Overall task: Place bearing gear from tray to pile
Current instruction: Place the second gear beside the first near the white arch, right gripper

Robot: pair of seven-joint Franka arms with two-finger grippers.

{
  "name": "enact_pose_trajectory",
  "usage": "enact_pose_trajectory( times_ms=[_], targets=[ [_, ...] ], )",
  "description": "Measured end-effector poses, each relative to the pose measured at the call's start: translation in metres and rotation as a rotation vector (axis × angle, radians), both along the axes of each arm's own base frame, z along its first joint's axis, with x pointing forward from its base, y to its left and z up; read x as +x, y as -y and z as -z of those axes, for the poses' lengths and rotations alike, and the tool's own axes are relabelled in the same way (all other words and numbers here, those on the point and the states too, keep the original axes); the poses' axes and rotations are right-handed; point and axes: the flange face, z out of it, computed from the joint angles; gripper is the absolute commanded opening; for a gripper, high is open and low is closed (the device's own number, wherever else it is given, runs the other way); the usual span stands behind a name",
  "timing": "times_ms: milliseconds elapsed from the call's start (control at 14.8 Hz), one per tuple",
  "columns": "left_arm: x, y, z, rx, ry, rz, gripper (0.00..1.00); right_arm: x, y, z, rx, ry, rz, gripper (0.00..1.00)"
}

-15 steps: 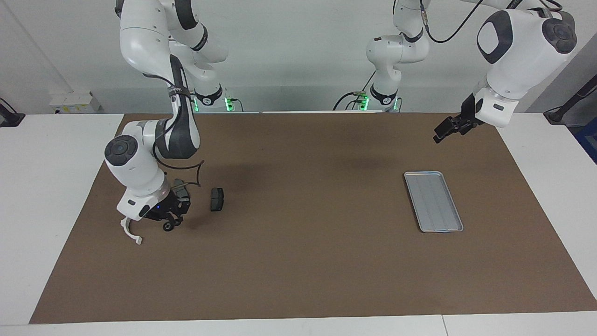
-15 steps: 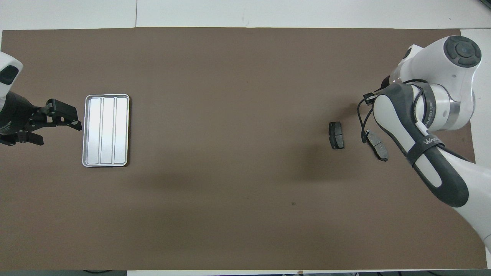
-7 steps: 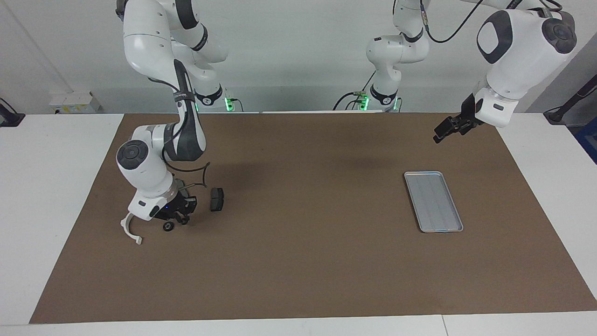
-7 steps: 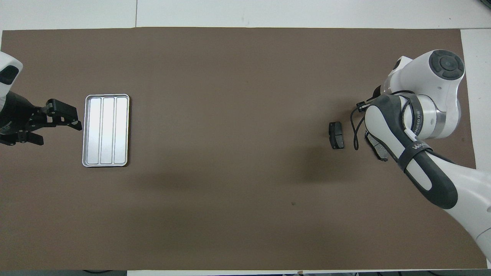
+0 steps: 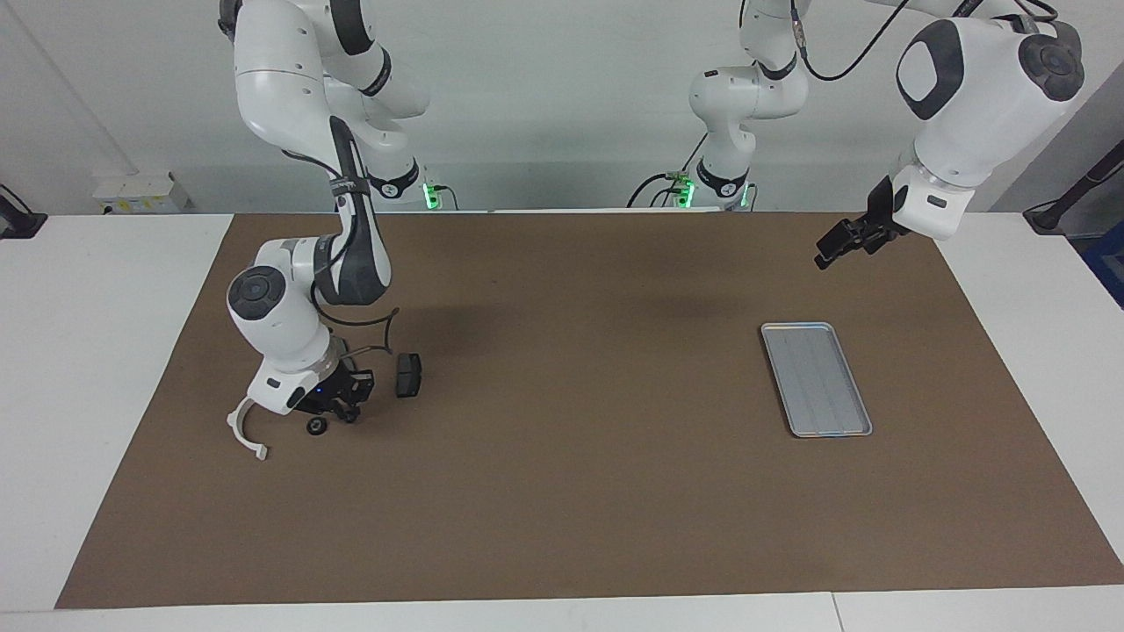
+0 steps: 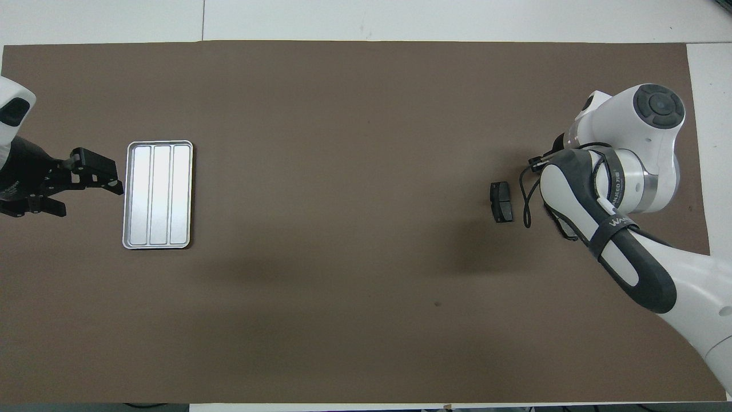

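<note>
A small dark wheel lies on the brown mat between the white half-ring bracket (image 5: 245, 430) and a dark brake pad (image 5: 407, 375). My right gripper (image 5: 344, 409) holds the bearing gear just above the mat beside the wheel. The second brake pad is mostly hidden under that hand. In the overhead view the right arm covers the gear and bracket; only the one brake pad (image 6: 502, 201) shows whole. The silver tray (image 5: 817, 379) (image 6: 158, 194) holds nothing. My left gripper (image 5: 830, 248) (image 6: 90, 197) waits open in the air over the mat beside the tray.
The brown mat (image 5: 580, 456) covers most of the white table. The right arm's elbow and a looping cable (image 5: 382, 329) hang low over the pile.
My right gripper has lowered the gear a little and drawn toward the brake pad. The gear stays in that gripper. The left arm has not moved.
</note>
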Motion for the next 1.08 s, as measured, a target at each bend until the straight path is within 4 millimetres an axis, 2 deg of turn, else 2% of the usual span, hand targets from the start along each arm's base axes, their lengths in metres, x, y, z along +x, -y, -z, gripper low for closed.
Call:
enact_pose_trajectory(
  times_ms=[270, 337, 404, 472, 539, 674, 809, 1078],
  targets=[
    [0.0, 0.0, 0.0, 0.0, 0.0, 0.001, 1.0, -0.002, 0.0, 0.004, 0.0, -0.004, 0.0, 0.0],
    [0.0, 0.0, 0.0, 0.0, 0.0, 0.001, 1.0, -0.003, 0.0, 0.005, 0.0, -0.002, 0.0, 0.26],
    [0.0, 0.0, 0.0, 0.0, 0.0, 0.001, 1.0, -0.003, 0.0, 0.006, 0.0, 0.0, 0.0, 0.59],
    [0.0, 0.0, 0.0, 0.0, 0.0, 0.001, 1.0, -0.003, 0.0, 0.006, 0.0, 0.001, 0.0, 0.78],
    [0.0, 0.0, 0.0, 0.0, 0.0, 0.001, 1.0, -0.003, 0.0, 0.006, 0.0, 0.002, 0.0, 0.89],
    [0.0, -0.001, -0.002, 0.011, 0.004, 0.002, 1.0, -0.002, 0.0, 0.004, 0.0, 0.007, 0.001, 0.96],
    [0.001, -0.003, -0.004, 0.034, 0.01, 0.006, 1.0, 0.002, 0.0, -0.006, 0.0, 0.026, 0.02, 0.99],
    [-0.001, 0.007, -0.008, 0.078, 0.011, 0.04, 1.0, 0.007, 0.0, -0.051, 0.001, 0.081, 0.069, 1.0]
  ],
)
